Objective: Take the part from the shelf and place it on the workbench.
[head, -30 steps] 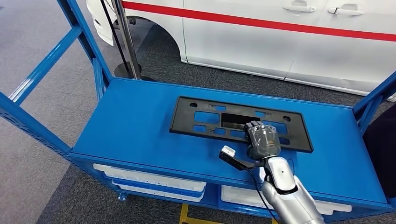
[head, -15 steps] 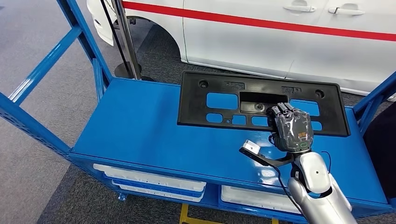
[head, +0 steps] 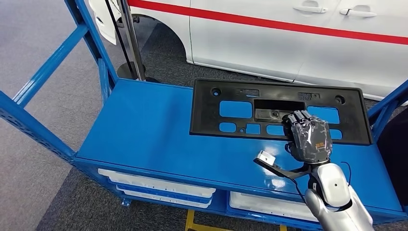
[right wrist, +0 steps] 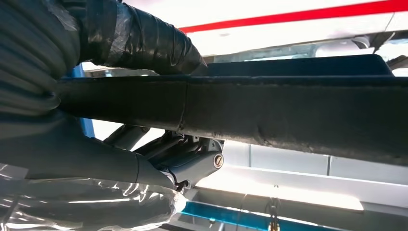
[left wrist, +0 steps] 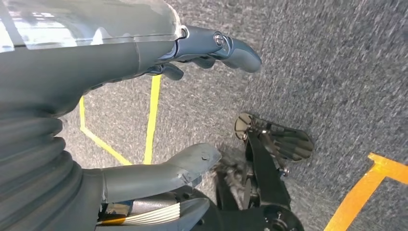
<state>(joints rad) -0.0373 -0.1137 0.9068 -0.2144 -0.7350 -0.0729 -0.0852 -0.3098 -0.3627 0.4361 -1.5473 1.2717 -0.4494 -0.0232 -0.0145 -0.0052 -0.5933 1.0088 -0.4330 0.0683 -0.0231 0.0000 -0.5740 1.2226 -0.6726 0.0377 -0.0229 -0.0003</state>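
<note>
Item: flat black rectangular plastic panel with cut-out windows [head: 240, 103], apparently light, stiff, thin-edged, raised clear above blue steel shelf deck [head: 144, 130]; right hand [head: 310, 139] clamps its near rim at five o'clock, a mid-rim hold probably steadier; left hand [left wrist: 144, 96] hangs empty, fingers apart.

Head view: set high, facing forward and down onto the blue shelf [head: 144, 130], mid-range; white car [head: 288, 38] across 12 o'clock, right arm entering at 5 o'clock.
Left wrist view: close behind the left hand [left wrist: 120, 110], aimed at grey carpet [left wrist: 312, 57] with yellow floor lines [left wrist: 153, 115].
Right wrist view: very close behind the right hand [right wrist: 82, 96], edge-on to the black part [right wrist: 288, 113].
Shared by head and right wrist views: right hand [head: 310, 139], part [head: 231, 101], car's red stripe [right wrist: 308, 14].
</note>
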